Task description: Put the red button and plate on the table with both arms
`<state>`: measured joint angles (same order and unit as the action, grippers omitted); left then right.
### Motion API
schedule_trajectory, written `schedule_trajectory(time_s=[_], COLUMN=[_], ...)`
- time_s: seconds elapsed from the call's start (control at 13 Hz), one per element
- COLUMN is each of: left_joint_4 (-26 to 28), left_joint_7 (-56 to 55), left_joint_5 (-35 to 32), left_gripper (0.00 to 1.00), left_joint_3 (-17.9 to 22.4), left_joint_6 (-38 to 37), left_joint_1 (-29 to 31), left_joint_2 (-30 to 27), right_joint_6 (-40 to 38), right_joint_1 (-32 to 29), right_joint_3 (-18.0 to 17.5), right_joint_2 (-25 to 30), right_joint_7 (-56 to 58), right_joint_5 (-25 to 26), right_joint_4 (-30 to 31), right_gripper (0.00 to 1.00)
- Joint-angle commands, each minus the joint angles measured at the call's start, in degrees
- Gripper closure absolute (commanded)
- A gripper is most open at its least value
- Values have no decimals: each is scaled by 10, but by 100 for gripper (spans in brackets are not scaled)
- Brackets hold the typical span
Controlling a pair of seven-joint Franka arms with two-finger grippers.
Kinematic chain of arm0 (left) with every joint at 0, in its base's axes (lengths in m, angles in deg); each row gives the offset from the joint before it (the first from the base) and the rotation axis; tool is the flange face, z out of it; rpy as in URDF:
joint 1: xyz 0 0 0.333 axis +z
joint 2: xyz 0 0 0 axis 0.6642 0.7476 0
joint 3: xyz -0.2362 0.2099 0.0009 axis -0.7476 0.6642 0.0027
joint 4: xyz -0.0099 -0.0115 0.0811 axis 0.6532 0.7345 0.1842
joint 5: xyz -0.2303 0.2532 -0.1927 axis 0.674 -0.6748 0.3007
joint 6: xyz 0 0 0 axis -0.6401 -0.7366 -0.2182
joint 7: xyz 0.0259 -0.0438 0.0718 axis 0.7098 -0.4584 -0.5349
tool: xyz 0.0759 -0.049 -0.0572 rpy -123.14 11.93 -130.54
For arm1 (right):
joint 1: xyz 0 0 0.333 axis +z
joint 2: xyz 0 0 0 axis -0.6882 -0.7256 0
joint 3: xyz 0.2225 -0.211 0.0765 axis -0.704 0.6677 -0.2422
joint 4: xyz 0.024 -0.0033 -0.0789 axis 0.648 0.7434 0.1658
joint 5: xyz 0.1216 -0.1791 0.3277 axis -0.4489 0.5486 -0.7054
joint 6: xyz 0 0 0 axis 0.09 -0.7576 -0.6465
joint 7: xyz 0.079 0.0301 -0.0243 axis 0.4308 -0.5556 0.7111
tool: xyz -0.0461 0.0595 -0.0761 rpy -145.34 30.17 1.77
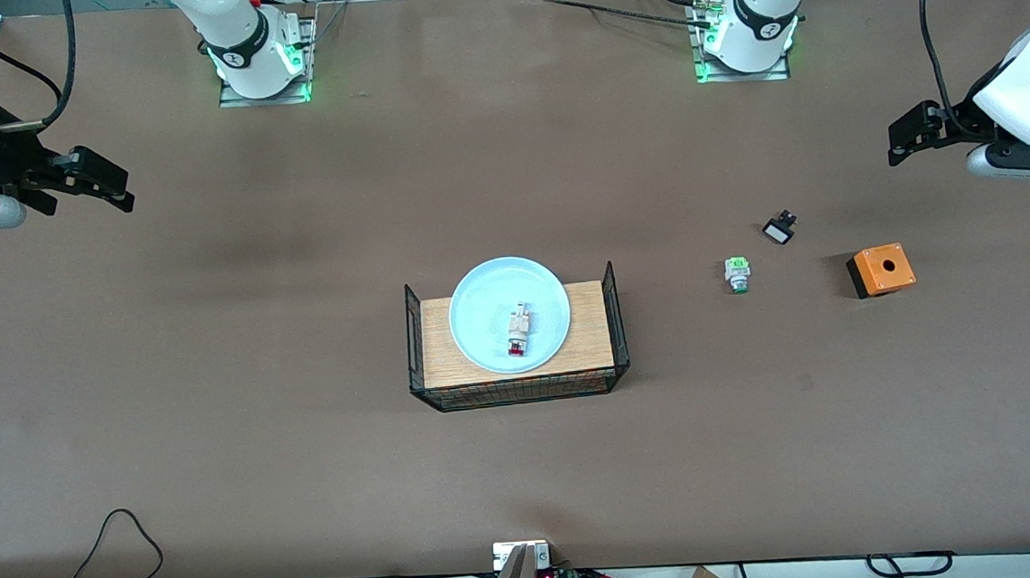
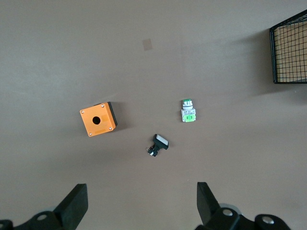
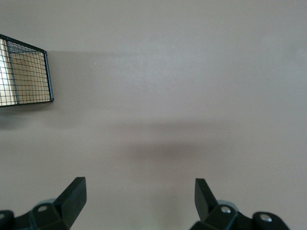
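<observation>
A round light-blue plate point(image 1: 489, 304) rests on a small light-wood board point(image 1: 443, 348) with black wire ends at the middle of the brown table point(image 1: 214, 392). On the plate lies the red button point(image 1: 518, 330), whitish, with its red cap toward the front camera. My left gripper point(image 1: 908, 136) point(image 2: 141, 189) hangs open and holds nothing over bare table at the left arm's end. My right gripper point(image 1: 113, 186) point(image 3: 139, 184) hangs open and holds nothing over bare table at the right arm's end. Neither wrist view shows the plate or the button.
Toward the left arm's end lie a green-capped switch point(image 1: 737, 273) point(image 2: 188, 111), a small black part with a white face point(image 1: 780, 230) point(image 2: 159, 143) and an orange box with a hole point(image 1: 881, 270) point(image 2: 98, 120). The board's wire ends point(image 2: 290, 52) point(image 3: 24, 76) stand upright.
</observation>
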<state>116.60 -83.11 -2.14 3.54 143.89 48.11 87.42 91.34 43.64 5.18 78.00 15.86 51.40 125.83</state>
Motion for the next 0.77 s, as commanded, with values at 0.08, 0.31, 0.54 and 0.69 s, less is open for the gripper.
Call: schedule_trajectory(time_s=[0.08, 0.31, 0.54, 0.69], left_joint_4=[-20, -24, -24, -24], left_joint_7=[2, 2, 2, 2], left_joint_5=[-5, -5, -5, -5], left_gripper=[0, 0, 0, 0], left_joint_3=[-11, -11, -11, -12], left_joint_6=[-14, -14, -20, -21], left_joint_1=[3, 3, 3, 3], left_joint_2=[8, 9, 9, 9], right_joint_6=[-8, -8, 8, 32], right_joint_1=[4, 4, 5, 8], right_joint_3=[3, 4, 3, 0], right_joint_2=[0, 0, -3, -3], right_joint_7=[-1, 0, 0, 0], right_joint_5=[4, 4, 5, 2], right_joint_4=[-6, -5, 3, 15], right_gripper=[0, 0, 0, 0])
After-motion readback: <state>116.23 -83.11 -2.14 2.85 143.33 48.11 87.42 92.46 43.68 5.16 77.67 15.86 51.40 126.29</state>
